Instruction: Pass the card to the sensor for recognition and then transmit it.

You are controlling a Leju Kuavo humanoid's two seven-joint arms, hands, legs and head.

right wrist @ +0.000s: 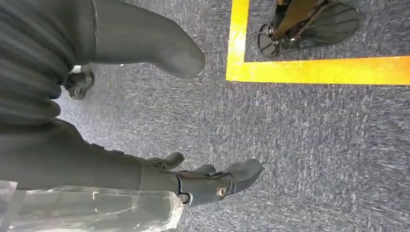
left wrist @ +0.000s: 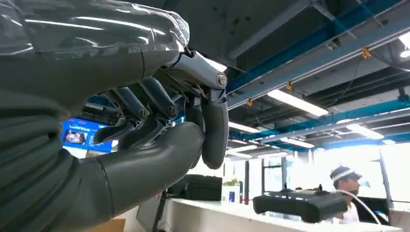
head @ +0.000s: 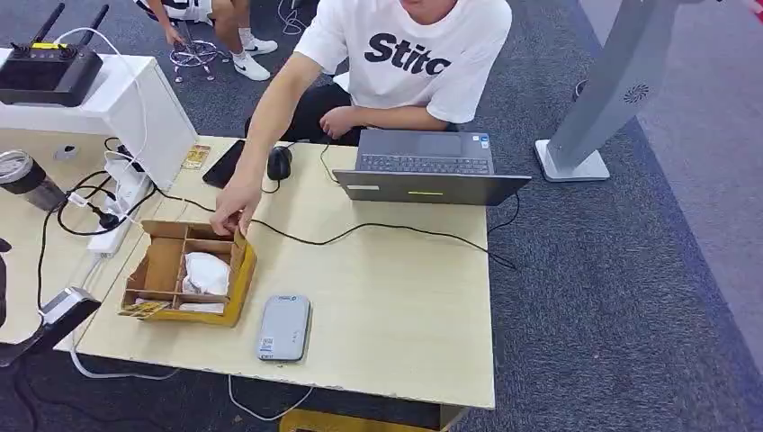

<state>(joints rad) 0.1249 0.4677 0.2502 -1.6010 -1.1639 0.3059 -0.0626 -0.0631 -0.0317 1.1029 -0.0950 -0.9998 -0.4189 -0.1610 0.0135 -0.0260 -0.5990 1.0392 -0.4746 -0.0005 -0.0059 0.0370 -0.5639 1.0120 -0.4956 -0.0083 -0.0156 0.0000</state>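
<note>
Curled in on nothing, the left hand (left wrist: pixel 159 121) shows against ceiling lights, while the right hand (right wrist: pixel 193 179) hangs over grey carpet with thumb and fingers apart, holding nothing. A card (head: pixel 144 309) lies at the near corner of the cardboard box (head: pixel 241 270) on the desk (head: pixel 396 306), left of the grey sensor (head: pixel 284 328). Someone's hand (head: pixel 236 209) rests on the box's far rim, a laptop (head: pixel 426 166) beyond.
</note>
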